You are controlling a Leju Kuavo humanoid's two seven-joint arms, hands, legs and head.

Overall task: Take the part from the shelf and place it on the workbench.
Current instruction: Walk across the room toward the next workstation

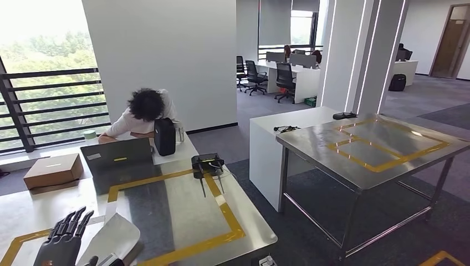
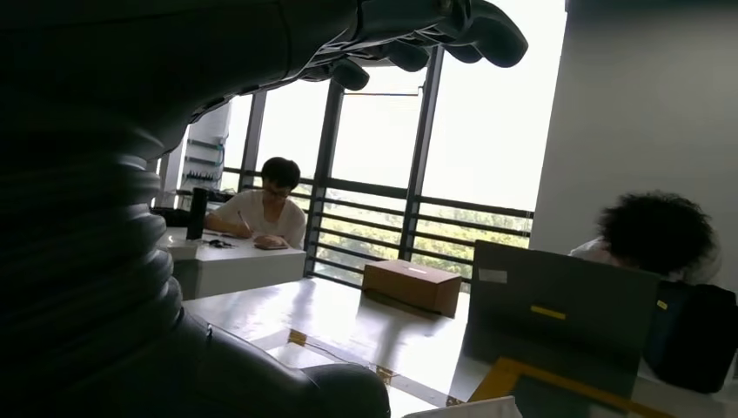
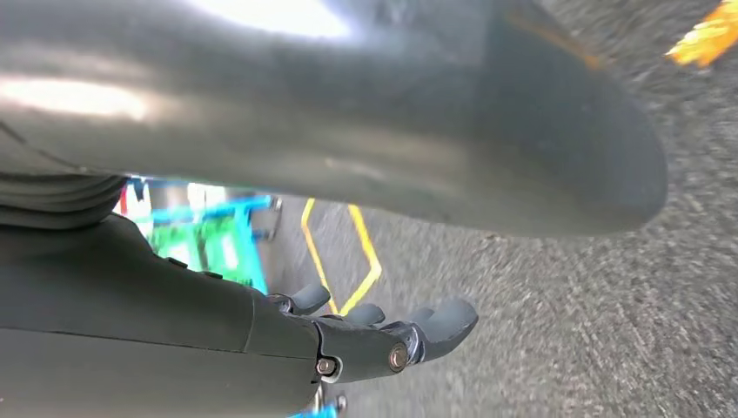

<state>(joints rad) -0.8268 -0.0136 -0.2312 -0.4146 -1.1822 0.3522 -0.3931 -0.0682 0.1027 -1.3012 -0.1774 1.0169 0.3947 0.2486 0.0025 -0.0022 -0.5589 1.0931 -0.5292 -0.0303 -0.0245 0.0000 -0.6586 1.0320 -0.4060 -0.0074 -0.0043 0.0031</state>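
Part [image 1: 113, 238]: the likeliest candidate is the pale, curved sheet-like piece at the lower left of the head view. It lies on the near surface [image 1: 183, 205], at the edge of the yellow tape [image 1: 221, 213] rectangle, though its identity cannot be confirmed.

The left hand [image 1: 62, 241] stands just beside it with its fingers spread and pointing upward, holding nothing. Whether it touches the piece cannot be told. The right hand [image 3: 383, 335] hangs over the grey floor [image 3: 566, 331] with its fingers loosely bent and nothing in them.

Judged from this, the placing looks nearly or fully done, and the step in hand is clearing the left hand away. To do that well:
- Lift the hand straight up before swinging it aside, so the fingers do not catch the raised edge of the piece.
- Keep the piece from sliding out of the taped area.
- Keep away from the black device [image 1: 208, 163] with trailing cables near the middle of the frame.
- Keep away from the laptop [image 1: 119, 163] in front of the seated person [image 1: 145, 111].

No writing can be read:
- The laptop lid carries a white sticker and a small yellow one, both too small to make out.
- The cardboard box [image 1: 52, 170] at the left bears a pale strip that is likewise illegible.
- No brand mark shows on the piece.
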